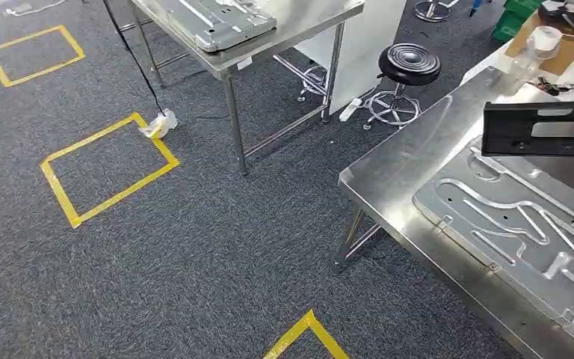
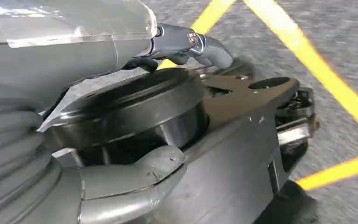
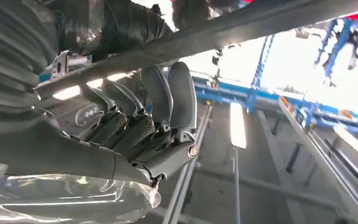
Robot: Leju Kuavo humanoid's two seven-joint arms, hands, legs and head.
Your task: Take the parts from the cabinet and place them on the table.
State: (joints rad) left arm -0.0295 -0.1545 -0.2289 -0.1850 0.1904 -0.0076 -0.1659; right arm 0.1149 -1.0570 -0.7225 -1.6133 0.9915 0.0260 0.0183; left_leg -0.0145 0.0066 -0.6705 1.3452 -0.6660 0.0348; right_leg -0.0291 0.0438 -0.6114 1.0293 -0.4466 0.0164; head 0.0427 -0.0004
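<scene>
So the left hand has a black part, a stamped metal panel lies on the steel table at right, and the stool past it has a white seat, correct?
Not quite: the stool has a black seat, as the head view shows. The rest holds: the left hand grips the black part, and the stamped metal panel lies on the steel table.
</scene>
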